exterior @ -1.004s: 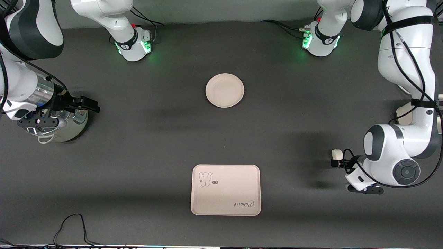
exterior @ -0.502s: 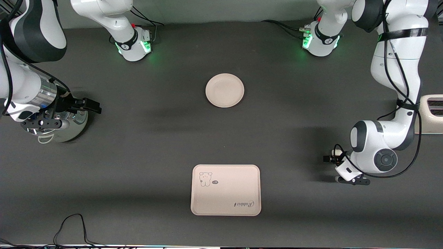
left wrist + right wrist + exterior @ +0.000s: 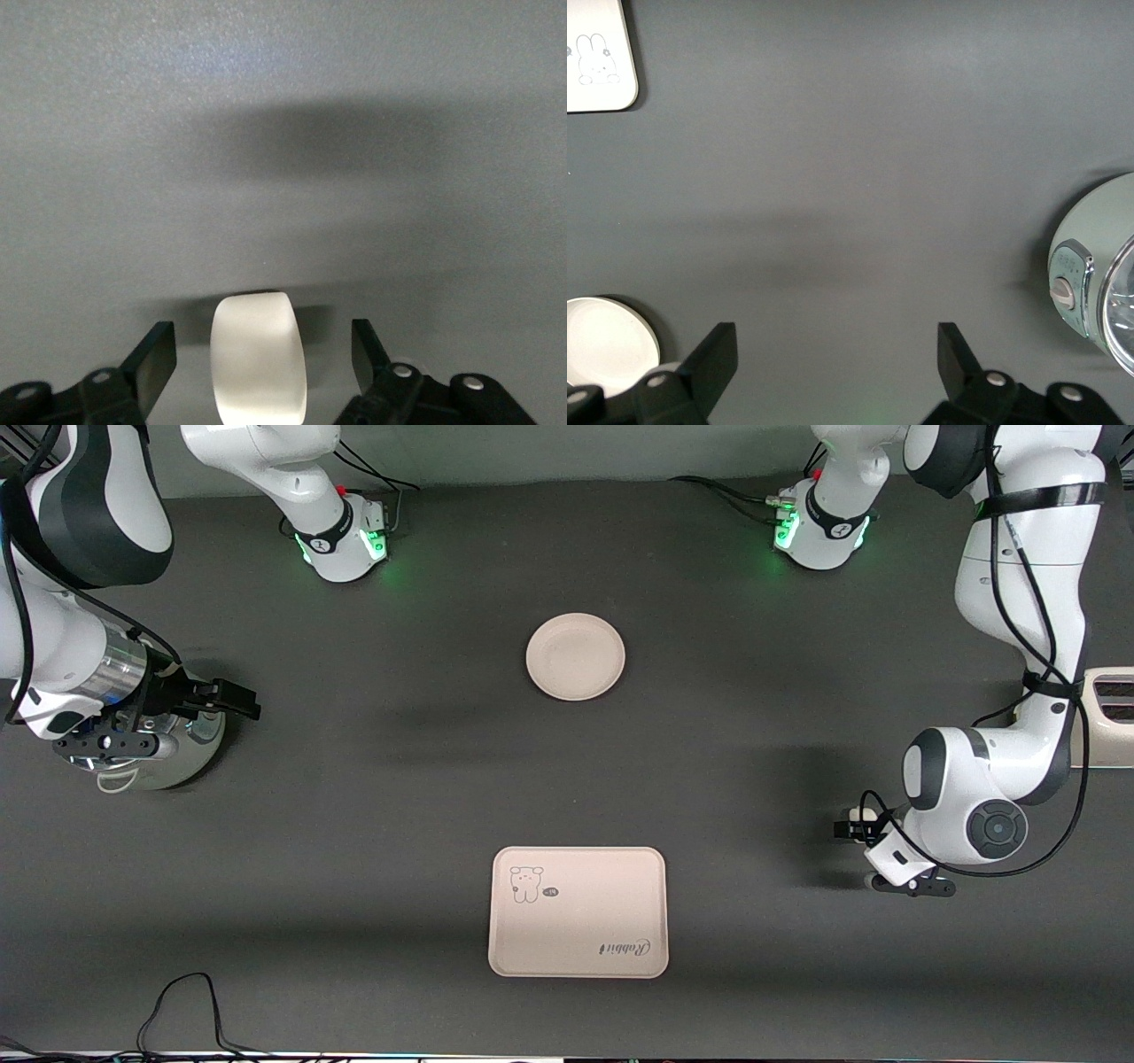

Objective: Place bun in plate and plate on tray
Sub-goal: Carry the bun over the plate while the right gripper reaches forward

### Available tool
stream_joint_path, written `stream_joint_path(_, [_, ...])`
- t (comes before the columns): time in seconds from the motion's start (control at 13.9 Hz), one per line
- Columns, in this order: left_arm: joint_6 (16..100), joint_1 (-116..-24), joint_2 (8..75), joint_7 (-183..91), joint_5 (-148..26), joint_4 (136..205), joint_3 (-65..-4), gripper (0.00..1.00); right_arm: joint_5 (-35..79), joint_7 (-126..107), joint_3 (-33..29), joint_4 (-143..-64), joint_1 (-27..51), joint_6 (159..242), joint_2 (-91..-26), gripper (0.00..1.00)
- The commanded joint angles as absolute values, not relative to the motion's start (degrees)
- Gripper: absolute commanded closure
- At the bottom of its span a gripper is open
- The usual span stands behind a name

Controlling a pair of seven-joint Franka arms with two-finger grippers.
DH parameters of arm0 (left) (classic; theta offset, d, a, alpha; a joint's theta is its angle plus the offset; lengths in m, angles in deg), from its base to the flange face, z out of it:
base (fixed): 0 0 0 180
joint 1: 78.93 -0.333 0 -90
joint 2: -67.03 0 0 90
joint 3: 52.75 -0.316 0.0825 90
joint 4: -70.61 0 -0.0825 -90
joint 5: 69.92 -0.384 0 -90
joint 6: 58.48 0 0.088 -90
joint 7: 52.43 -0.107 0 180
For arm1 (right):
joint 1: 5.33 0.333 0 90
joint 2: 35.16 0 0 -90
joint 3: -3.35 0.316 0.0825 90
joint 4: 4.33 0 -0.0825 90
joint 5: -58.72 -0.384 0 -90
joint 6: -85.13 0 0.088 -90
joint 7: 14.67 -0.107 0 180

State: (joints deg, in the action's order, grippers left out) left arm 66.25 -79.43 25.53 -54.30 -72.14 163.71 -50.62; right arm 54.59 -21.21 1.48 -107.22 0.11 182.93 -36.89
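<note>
Two open jaws of the left gripper [image 3: 257, 359] straddle the bun [image 3: 259, 359] on the worktop [image 3: 399, 779] at the left arm's end, poised to grip. The right gripper [image 3: 833, 363] waits, jaws wide.

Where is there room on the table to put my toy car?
Bare tabletop lies between the plate and the tray, and on both sides of the tray. It is crowded by the bun, where the left tool straddles it, and by the pot under the right tool.
</note>
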Motion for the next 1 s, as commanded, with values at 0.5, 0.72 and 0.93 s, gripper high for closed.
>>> stream_joint_path(0.5, [63.8,-78.8,31.8,-53.6,-72.0,168.1,-50.6,0.74,53.7,-20.3,1.6,-110.0,2.1,186.7,-37.2,0.00])
stream_joint_path(0.72, [56.9,-76.3,36.1,-48.2,-71.9,167.9,-50.4,0.74,46.3,-19.4,1.6,-117.1,2.1,194.8,-37.2,0.00])
stream_joint_path(0.93, [48.1,-69.5,41.9,-35.3,-71.9,168.3,-49.6,0.73,30.2,-9.7,1.4,-119.1,2.1,195.3,-40.2,0.00])
